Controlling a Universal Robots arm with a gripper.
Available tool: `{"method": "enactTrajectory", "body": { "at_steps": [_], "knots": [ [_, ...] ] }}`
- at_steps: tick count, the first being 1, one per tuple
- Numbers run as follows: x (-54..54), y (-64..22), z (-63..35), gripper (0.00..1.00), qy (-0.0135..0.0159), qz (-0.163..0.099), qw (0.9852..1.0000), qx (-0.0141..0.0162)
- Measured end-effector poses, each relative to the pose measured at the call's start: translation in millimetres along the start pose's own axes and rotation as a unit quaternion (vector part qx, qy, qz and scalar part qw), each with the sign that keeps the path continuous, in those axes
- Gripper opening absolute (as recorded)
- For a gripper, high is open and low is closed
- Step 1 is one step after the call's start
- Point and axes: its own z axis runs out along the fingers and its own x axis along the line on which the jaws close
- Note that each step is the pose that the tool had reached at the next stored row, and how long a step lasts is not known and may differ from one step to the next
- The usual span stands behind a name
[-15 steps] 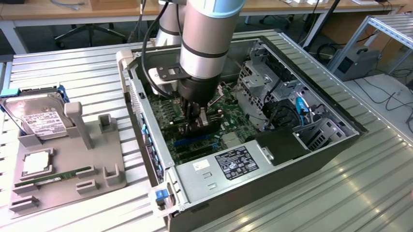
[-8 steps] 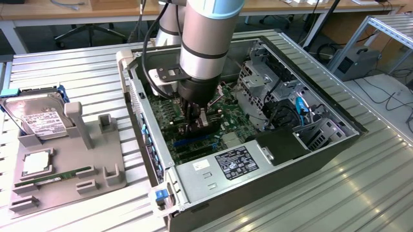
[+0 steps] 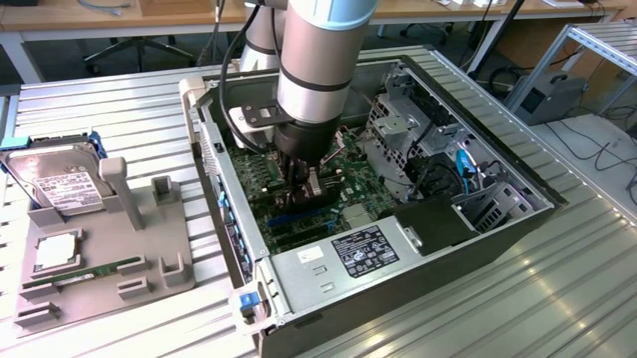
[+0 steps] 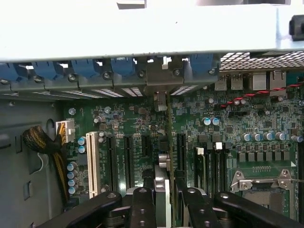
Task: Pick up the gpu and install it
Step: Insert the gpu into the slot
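Observation:
My gripper (image 3: 306, 195) reaches down into the open computer case (image 3: 497, 224), over the green motherboard (image 3: 350, 177). It is shut on the gpu (image 3: 316, 185), a thin dark card held upright on its edge. In the wrist view the gpu (image 4: 162, 183) shows edge-on between the black fingers (image 4: 142, 206) of the gripper (image 4: 165, 209). The card runs over the black expansion slots (image 4: 180, 152), and its pale bracket end reaches the row of rear slot openings (image 4: 159, 102). I cannot tell whether its lower edge sits in a slot.
Blue latches (image 4: 114, 66) line the case's rear wall. A white slot (image 4: 91, 164) and a cable bundle (image 4: 40, 140) lie to one side, the processor socket (image 4: 261, 183) to the other. On the exterior view's left, a grey fixture (image 3: 149, 246) holds a hard drive (image 3: 60, 183) and a memory stick (image 3: 85, 272).

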Motion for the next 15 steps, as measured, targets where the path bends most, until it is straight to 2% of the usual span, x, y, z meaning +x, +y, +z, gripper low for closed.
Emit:
{"method": "enactTrajectory", "body": {
  "at_steps": [15],
  "knots": [
    [0.8, 0.0, -0.2, 0.27, 0.0007, -0.001, 1.0, 0.0]
  ]
}}
